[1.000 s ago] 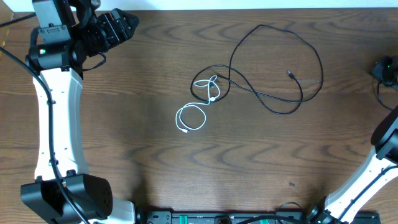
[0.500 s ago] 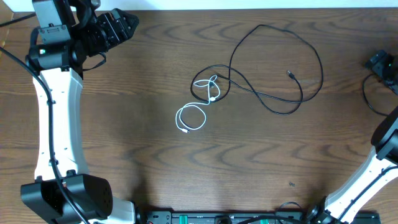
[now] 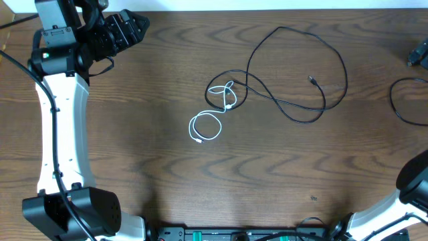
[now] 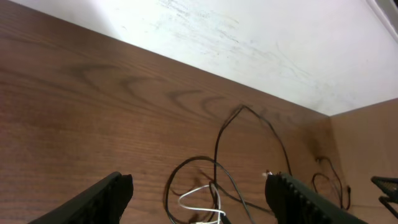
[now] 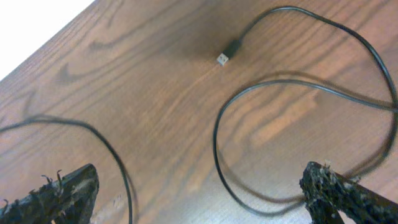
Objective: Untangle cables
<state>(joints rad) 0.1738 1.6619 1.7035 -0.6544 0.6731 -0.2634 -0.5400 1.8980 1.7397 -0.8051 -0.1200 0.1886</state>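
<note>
The long black cable lies in wide loops across the middle and right of the table, its small plug inside the big loop. The white cable forms a small coil, and its upper end is threaded through a black loop. My left gripper is open at the far left corner, well away from both. In the left wrist view the gripper frames the white cable and the black cable. My right gripper is open at the right edge. Its wrist view shows the black cable and plug.
A separate black cable lies looped on the table at the right edge. The left arm's white links run down the left side. A black rail lines the near edge. The table's far edge meets a white wall.
The right gripper has gone from shut to open and has moved toward the far right corner, nearly out of the overhead view. The black cable it let go of now shows on the table. The left arm and the other two cables are unmoved.
</note>
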